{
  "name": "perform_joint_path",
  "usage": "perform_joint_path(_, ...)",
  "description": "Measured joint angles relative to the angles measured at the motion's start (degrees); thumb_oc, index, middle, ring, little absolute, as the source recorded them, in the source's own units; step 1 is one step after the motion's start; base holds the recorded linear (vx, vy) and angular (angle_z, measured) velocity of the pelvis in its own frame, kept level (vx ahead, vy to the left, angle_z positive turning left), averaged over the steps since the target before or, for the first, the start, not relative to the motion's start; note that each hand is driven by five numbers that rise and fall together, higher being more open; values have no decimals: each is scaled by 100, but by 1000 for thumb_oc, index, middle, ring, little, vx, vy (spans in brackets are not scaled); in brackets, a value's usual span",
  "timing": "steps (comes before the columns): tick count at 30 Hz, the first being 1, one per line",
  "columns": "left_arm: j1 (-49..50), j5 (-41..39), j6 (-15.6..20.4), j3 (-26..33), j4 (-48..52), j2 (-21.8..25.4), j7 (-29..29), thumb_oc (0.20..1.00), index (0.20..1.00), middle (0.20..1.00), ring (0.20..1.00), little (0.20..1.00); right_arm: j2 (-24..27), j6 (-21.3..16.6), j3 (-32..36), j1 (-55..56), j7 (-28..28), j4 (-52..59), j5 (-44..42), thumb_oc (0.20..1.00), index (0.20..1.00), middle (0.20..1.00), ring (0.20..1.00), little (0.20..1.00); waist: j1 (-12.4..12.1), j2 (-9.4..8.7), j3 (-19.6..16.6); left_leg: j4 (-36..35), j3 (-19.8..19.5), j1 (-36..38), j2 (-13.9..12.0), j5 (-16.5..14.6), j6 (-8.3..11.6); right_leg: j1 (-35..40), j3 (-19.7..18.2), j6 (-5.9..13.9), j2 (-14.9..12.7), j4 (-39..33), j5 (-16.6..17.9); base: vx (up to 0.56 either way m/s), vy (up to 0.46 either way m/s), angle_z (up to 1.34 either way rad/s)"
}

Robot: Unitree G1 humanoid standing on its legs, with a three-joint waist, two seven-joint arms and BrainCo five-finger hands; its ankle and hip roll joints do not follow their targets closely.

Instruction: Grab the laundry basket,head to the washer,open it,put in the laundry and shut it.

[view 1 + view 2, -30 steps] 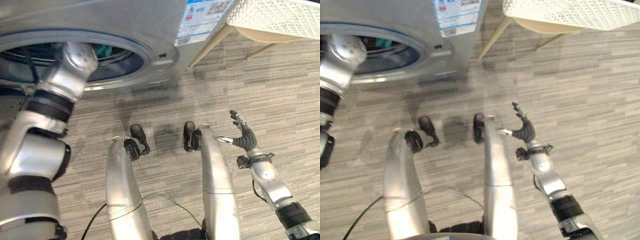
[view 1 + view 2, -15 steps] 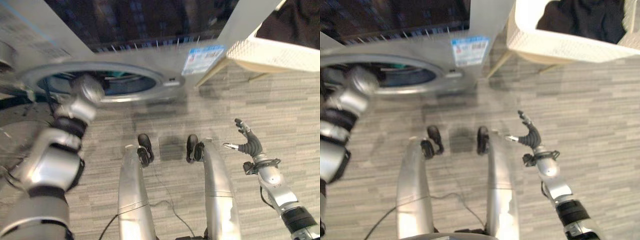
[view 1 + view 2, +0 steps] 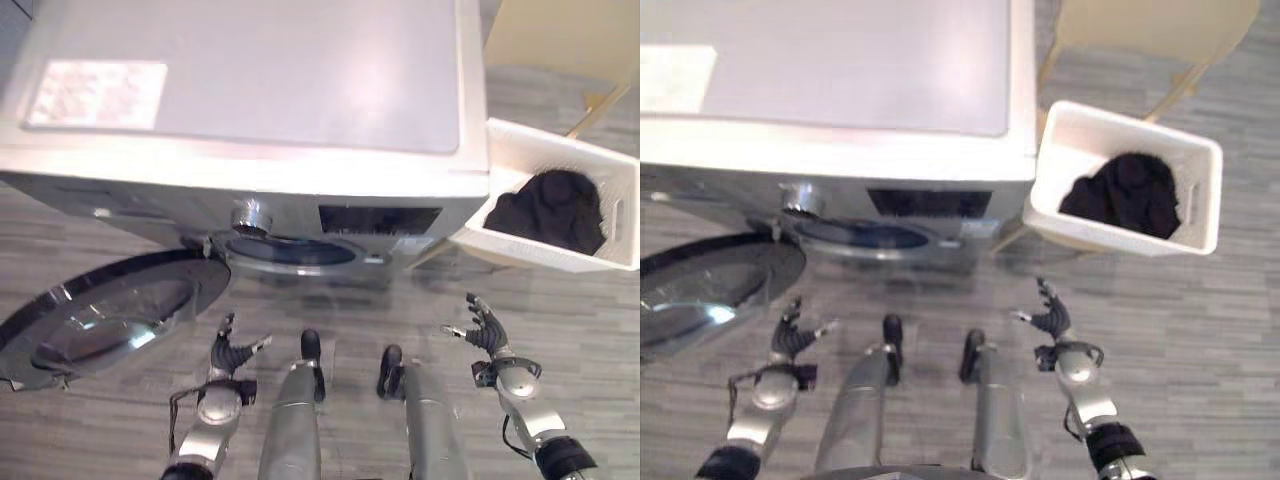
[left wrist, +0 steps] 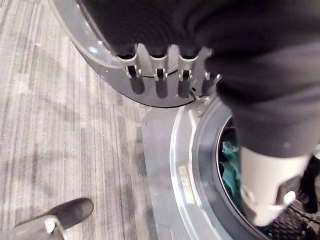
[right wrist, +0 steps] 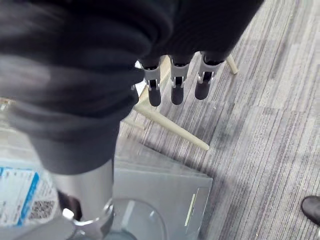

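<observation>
washer: silver front-loader, standing ahead of both my hands, top panel plain with a pale label near one corner.
washer door: swung wide open, round glass in a dark ring, lying out ahead of my left fingers and to their left side; in the left wrist view its rim runs just past my fingertips, not touching.
drum opening: open, between my two hands and further forward; left wrist view shows teal cloth inside it.
left hand: low in front of the washer, palm down-ish, holds nothing.
left fingers: straight, side by side, relaxed, thumb apart; nothing pinched.
right hand: raised over the floor, right of the washer front, holds nothing.
right fingers: straight and loosely spread, thumb out to the side; nothing between them.
laundry basket: white, perforated walls with a slot handle, sits ahead of my right fingers and a bit to their right, well apart from them, just beside the washer's right side; rests on a pale stand with slanted legs.
laundry: dark black heap inside the basket, not in either hand.
floor: grey striped carpet under both hands.
</observation>
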State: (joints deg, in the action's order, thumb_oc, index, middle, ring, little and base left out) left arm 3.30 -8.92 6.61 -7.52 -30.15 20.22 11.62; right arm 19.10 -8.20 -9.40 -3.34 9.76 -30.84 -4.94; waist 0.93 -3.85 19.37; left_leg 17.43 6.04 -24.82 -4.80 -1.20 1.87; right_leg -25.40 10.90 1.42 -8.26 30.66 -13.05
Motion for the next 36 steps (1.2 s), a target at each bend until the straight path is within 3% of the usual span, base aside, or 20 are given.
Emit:
perform_joint_path(5, -82, -1, 13, 43, -267, 2, -442, 1000, 1000, 1000, 1000, 1000, -35, 151, -2, 142, -71, -458, 59, 1000, 1000, 1000, 1000, 1000, 48, -4, -194, -1148, 171, 1306, -19, 382, -4, 1174, 33, 22, 176, -990, 348, 126, -32, -12)
perform_joint_path(9, -26, 17, 16, -60, -408, 9, -588, 1000, 1000, 1000, 1000, 1000, -37, 197, -2, 454, -135, -621, 71, 1000, 1000, 1000, 1000, 1000, 64, 74, -771, -1685, 300, 2043, -51, 426, 46, 1807, -201, 95, 386, -1719, 493, 102, 16, -34)
perform_joint_path(11, 70, 28, 24, -171, -473, 10, -621, 1000, 1000, 1000, 1000, 1000, -10, 196, -4, 589, -142, -619, 181, 1000, 1000, 1000, 1000, 1000, 26, 108, -1087, -1706, 94, 2160, -6, 425, 48, 1892, -403, 119, 415, -1882, 558, 119, 37, -60)
perform_joint_path(12, 85, 33, 25, -200, -475, -28, -686, 1000, 1000, 1000, 1000, 1000, 27, 197, 11, 603, -167, -619, 220, 1000, 1000, 1000, 1000, 1000, 72, 188, -1167, -1739, -375, 2222, 42, 422, 50, 2023, -514, 144, 436, -2140, 699, 186, 92, -56)
perform_joint_path(14, 78, 65, 24, -317, -476, -57, -738, 1000, 1000, 1000, 1000, 1000, 40, 199, 51, 690, -248, -654, 223, 1000, 1000, 1000, 1000, 1000, 101, 269, -1219, -1907, -503, 2428, 32, 423, 51, 2225, -653, 166, 465, -2477, 929, 105, 79, -46)
perform_joint_path(18, 99, 123, 23, -399, -469, -60, -822, 1000, 1000, 1000, 1000, 1000, 25, 203, 77, 794, -268, -652, 221, 1000, 1000, 1000, 1000, 1000, 235, 382, -1305, -2152, -230, 2655, 93, 417, 54, 2341, -930, 293, 461, -2806, 1133, 60, 114, -44)
perform_joint_path(21, 276, 126, -38, -430, -473, -25, -901, 1000, 1000, 1000, 1000, 1000, -141, 204, 180, 725, -328, -590, 220, 1000, 1000, 1000, 1000, 1000, 207, 384, -1302, -2210, 615, 2901, 171, 205, -19, 2001, -1770, 401, 524, -2746, 1442, -33, 91, -146)
perform_joint_path(22, 295, 127, -57, -426, -486, -24, -906, 1000, 1000, 1000, 1000, 1000, -160, 208, 179, 636, -342, -564, 219, 1000, 1000, 1000, 1000, 1000, 206, 371, -1294, -2214, 883, 2892, 147, 192, -40, 1879, -1867, 467, 475, -2789, 1488, -38, 20, -152)
perform_joint_path(24, 259, 133, -74, -412, -479, -21, -915, 1000, 1000, 1000, 1000, 1000, -169, 251, 196, 735, -343, -591, 219, 1000, 1000, 1000, 1000, 1000, 331, 274, -1293, -2209, 1263, 2904, 267, 149, -66, 1738, -1514, 506, 259, -2968, 1531, -42, -10, -110)
perform_joint_path(26, 305, 164, -80, -433, -479, 19, -910, 1000, 1000, 1000, 1000, 1000, -244, 287, 175, 742, -348, -604, 220, 1000, 1000, 1000, 1000, 1000, 280, 261, -1285, -2212, 1972, 2926, 116, 124, -22, 1561, -981, 440, 135, -3044, 1440, -15, -36, -167)
perform_joint_path(27, 316, 314, -88, -452, -500, 64, -920, 1000, 1000, 1000, 1000, 1000, -342, 331, 147, 670, -357, -614, 221, 1000, 1000, 1000, 1000, 1000, 96, 311, -1249, -2212, 2512, 2953, -28, 19, -63, 1236, 176, 453, -54, -2794, 1445, 87, -46, -208)
perform_joint_path(28, 300, 349, -86, -449, -531, 90, -925, 1000, 1000, 1000, 1000, 1000, -356, 335, 109, 708, -354, -609, 221, 1000, 1000, 1000, 1000, 1000, 133, 281, -1262, -2220, 2536, 2935, -39, 23, -62, 1286, 702, 456, -197, -2759, 1448, 101, -78, -152)
perform_joint_path(29, 225, 353, -85, -467, -554, 84, -926, 1000, 1000, 1000, 1000, 1000, -344, 357, 113, 780, -356, -616, 221, 1000, 1000, 1000, 1000, 1000, 212, 259, -1248, -2237, 2518, 2935, -11, 21, -58, 1383, 943, 465, -319, -2745, 1453, 134, -124, -78)
perform_joint_path(30, 153, 384, -45, -496, -599, 44, -919, 1000, 1000, 1000, 1000, 1000, -356, 409, 108, 758, -353, -696, 246, 1000, 1000, 1000, 1000, 1000, 152, 217, -1198, -2207, 3119, 3208, -179, 73, 307, 1418, 1893, 198, -449, -2598, 1280, 94, -148, -175)
perform_joint_path(31, 337, 538, -51, -564, -695, 85, -937, 1000, 1000, 1000, 1000, 1000, -350, 405, -122, 736, -359, -604, 273, 1000, 1000, 1000, 1000, 1000, 35, 310, -1242, -2064, 3563, 3360, -370, -161, 376, 1324, 2590, 99, -691, -1963, 1110, 224, -295, -189)
perform_joint_path(32, 242, 564, -94, -553, -873, 88, -940, 1000, 1000, 1000, 1000, 1000, -291, 361, -195, 847, -358, -455, 278, 1000, 1000, 1000, 1000, 1000, 194, 264, -1264, -1869, 3358, 3380, -430, -309, 480, 1245, 2628, 344, -802, -1674, 1335, 280, -457, -147)
perform_joint_path(33, 188, 569, -90, -569, -885, 25, -957, 1000, 1000, 1000, 1000, 1000, -204, 363, -190, 961, -356, -456, 280, 1000, 1000, 1000, 1000, 1000, 339, 340, -1269, -1837, 2913, 3368, -479, -370, 542, 1197, 2428, 235, -627, -1576, 1388, 274, -511, -53)
perform_joint_path(34, 185, 571, -76, -583, -976, -89, -973, 1000, 1000, 1000, 1000, 1000, -137, 361, -113, 1025, -358, -480, 283, 1000, 1000, 1000, 1000, 1000, 369, 469, -1275, -1627, 2705, 3386, -587, -357, 630, 1139, 2254, 23, -363, -1380, 1182, 201, -470, -79)
perform_joint_path(35, 111, 568, -88, -660, -1265, -110, -974, 1000, 1000, 1000, 1000, 1000, -237, 387, -3, 1177, -355, -512, 282, 1000, 1000, 1000, 1000, 1000, 315, 453, -1276, 39, 2414, 2819, -1173, -491, 769, 1103, 1696, -344, 2, -1306, 894, 165, -307, -90)
perform_joint_path(36, 107, 566, -96, -701, -1278, -155, -979, 1000, 1000, 1000, 1000, 1000, -184, 396, -21, 1227, -353, -509, 283, 1000, 1000, 1000, 1000, 1000, 294, 443, -1269, 912, 1931, 2399, -1376, -359, 559, 1228, 1580, -393, 130, -1543, 880, 123, -192, -104)
